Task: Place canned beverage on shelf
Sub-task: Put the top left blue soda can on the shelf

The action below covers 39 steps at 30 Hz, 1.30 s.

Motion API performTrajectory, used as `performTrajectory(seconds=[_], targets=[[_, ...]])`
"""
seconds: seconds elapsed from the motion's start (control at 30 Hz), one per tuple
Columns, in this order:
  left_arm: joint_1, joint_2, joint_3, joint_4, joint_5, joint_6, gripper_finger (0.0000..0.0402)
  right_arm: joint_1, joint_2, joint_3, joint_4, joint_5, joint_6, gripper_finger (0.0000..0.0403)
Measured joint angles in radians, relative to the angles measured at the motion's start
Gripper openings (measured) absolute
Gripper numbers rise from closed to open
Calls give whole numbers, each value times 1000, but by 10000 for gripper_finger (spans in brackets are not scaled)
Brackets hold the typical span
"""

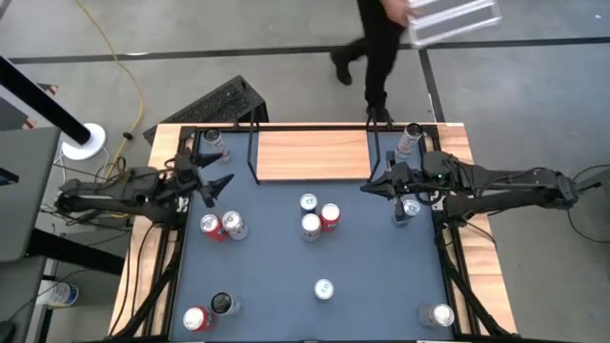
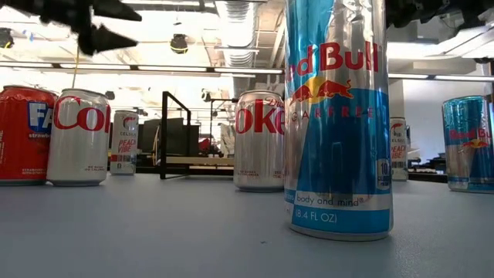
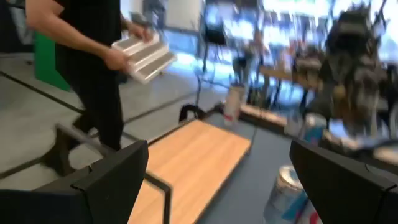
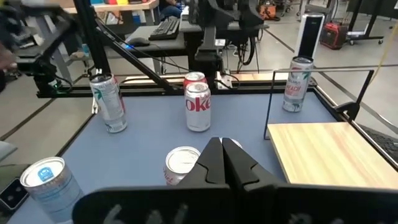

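The shelf point(image 1: 313, 154) is a light-wood board with black wire side frames at the table's far middle; no can stands on it. It also shows in the left wrist view point(image 3: 193, 162) and the right wrist view point(image 4: 329, 152). Three cans point(image 1: 311, 227) stand upright in a cluster at the table's middle. My left gripper point(image 1: 217, 186) hovers open left of the shelf, its fingers wide apart point(image 3: 217, 180). My right gripper point(image 1: 367, 188) hovers shut and empty at the shelf's near right corner, with a silver can top point(image 4: 181, 165) beyond its fingers point(image 4: 224, 158).
Other cans stand around the table: two at the left point(image 1: 221, 226), one near the middle front point(image 1: 324, 289), two at the near left point(image 1: 208, 312), one at the near right point(image 1: 440, 314), one at each far corner point(image 1: 212, 140) point(image 1: 412, 136). A person point(image 1: 376, 48) carrying a tray walks behind the table.
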Motion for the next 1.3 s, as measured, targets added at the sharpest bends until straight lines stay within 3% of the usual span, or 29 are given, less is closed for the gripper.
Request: performTrajectory(seconds=[0.13,0.27,0.4,0.53,0.67,0.87,1.3], targets=[[27,243,139,-57,134,37,382,0,6,1,-1,0,0,0],[32,484,208,31,196,133,382,0,12,1,-2,0,25,0],[32,683,271,176,221,193,382,3,11,1,-22,0,55,0],[37,829,368,181,208,231,382,3,13,1,-84,0,58,0],[63,909,493,92,226,195,382,3,13,1,-111,0,59,0],[82,1038,567,90,460,142,382,3,13,1,-119,0,60,0],[95,1213,567,173,445,92,382,3,12,1,-123,0,59,0]])
